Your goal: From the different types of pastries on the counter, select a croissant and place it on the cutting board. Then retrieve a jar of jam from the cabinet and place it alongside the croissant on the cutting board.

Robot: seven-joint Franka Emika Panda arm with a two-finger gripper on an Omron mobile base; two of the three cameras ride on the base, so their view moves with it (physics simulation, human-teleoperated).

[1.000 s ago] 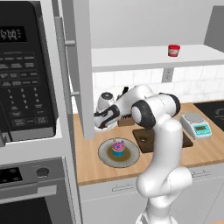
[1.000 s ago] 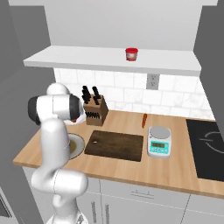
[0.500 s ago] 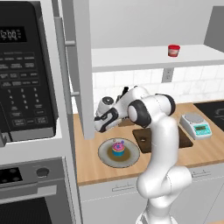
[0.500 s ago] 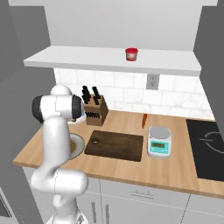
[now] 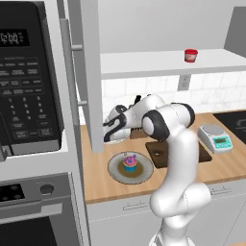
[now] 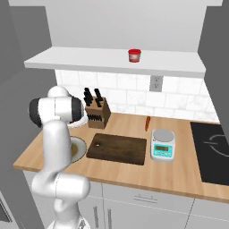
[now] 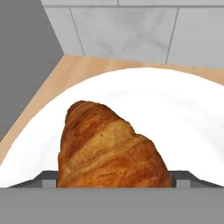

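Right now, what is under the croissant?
A white plate lies under the croissant, and the plate sits on the wooden counter. The croissant covers the part of the plate beneath it.

Base views flank counter [image 6: 134,167] (same scene), hand view close over croissant [image 7: 109,146]
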